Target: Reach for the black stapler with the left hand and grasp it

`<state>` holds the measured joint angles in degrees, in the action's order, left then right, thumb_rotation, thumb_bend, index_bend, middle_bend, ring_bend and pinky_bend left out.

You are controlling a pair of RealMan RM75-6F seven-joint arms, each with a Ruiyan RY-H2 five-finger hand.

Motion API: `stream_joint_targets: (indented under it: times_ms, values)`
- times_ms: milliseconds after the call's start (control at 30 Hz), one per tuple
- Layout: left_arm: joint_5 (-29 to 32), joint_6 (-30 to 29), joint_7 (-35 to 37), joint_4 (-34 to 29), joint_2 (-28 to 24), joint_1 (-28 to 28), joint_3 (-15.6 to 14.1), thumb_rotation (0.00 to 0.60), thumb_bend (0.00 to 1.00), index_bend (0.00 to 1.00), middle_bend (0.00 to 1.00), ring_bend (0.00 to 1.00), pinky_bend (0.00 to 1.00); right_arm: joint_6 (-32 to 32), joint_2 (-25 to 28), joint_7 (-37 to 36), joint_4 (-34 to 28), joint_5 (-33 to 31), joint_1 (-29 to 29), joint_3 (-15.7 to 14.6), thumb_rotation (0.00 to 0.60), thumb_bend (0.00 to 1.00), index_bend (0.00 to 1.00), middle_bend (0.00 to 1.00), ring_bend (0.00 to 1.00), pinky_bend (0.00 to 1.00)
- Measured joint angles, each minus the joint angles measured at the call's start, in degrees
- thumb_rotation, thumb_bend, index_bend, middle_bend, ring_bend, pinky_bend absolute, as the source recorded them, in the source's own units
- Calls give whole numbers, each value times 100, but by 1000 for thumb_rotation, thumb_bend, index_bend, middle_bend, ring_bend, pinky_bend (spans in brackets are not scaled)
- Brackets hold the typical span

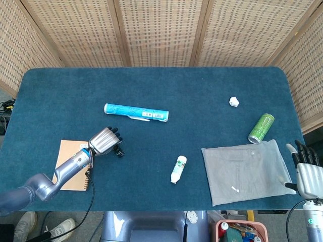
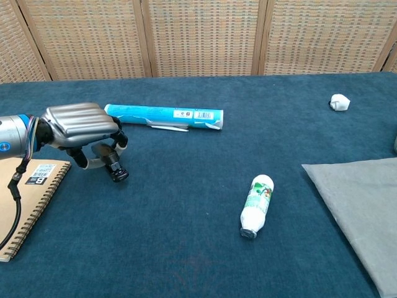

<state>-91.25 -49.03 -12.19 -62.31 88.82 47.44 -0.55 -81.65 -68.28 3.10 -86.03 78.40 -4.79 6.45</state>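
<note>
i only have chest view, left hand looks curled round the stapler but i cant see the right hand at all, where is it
Observer: In the head view the right hand sits off the table's near right corner, fingers apart, holding nothing.
Operator: anything close to it
Observer: A grey cloth lies right beside it, and a green can lies on its side just past the cloth's far edge.
Operator: and from above, is the stapler really under the left hand
Observer: Yes. The left hand covers most of the black stapler. Only one black end pokes out past the fingers, to the right of the notebook.
</note>
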Motion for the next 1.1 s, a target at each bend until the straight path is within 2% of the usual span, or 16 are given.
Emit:
stream_joint_targets:
  times_ms: [133, 300, 500, 733, 900, 1100]
  values:
    - [-199, -373, 291, 140, 43, -46, -43, 600, 503, 735, 504, 309, 436, -11, 2, -9, 1, 6, 4, 1, 600, 118, 0, 0, 0, 0]
    - [-284, -527, 403, 36, -135, -74, -82, 600, 503, 735, 504, 309, 436, -25, 14, -31, -11, 19, 12, -3, 600, 117, 0, 0, 0, 0]
    - [-660, -1024, 232, -713, -939, -251, -345, 600, 503, 735, 504, 309, 436, -35, 22, -40, -21, 44, 19, -17, 600, 117, 0, 0, 0, 0]
    - [-1207, -1707, -33, -1264, -1822, -729, -897, 600, 503, 735, 504, 309, 436, -139, 24, 60, -113, 170, 41, -60, 600, 118, 0, 0, 0, 0]
    - [-1351, -1982, -65, -1259, -2021, -1044, -1134, 600, 503, 735, 504, 309, 436, -173, 22, 120, -176, 245, 41, -85, 600, 118, 0, 0, 0, 0]
    - [-1392, -2147, 33, -834, -1967, -1357, -1257, 600, 503, 735, 504, 309, 436, -246, 41, 143, -252, 325, 46, -93, 600, 119, 0, 0, 0, 0]
